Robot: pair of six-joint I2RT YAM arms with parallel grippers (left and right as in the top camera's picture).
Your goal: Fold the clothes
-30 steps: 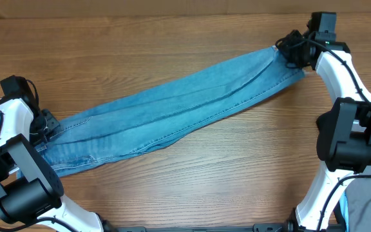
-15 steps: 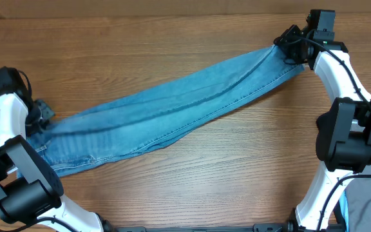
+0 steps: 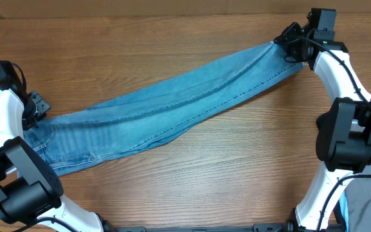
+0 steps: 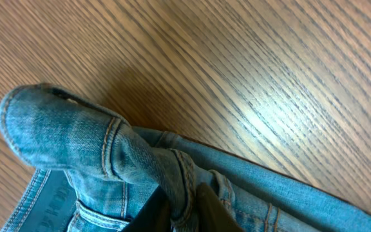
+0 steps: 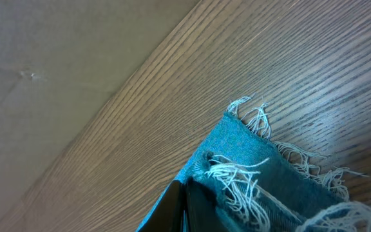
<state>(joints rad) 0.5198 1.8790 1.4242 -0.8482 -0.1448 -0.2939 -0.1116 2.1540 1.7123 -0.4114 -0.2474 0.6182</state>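
Denim jeans [image 3: 172, 109] lying diagonally, waistband [image 4: 102, 145] lower-left clamped in left hand [image 3: 36, 111]; hems [image 5: 256, 164] upper-right clamped in right hand [image 3: 288, 47]

Overhead looks straight down from well above, taking in the table [image 3: 185, 187] and the jeans [image 3: 172, 109] end to end. Left wrist view sits right up close, angled down on the waistband [image 4: 108, 151]. Right wrist view, equally tight, faces the frayed hem [image 5: 256, 161]. Each close-up shares its end with overhead.
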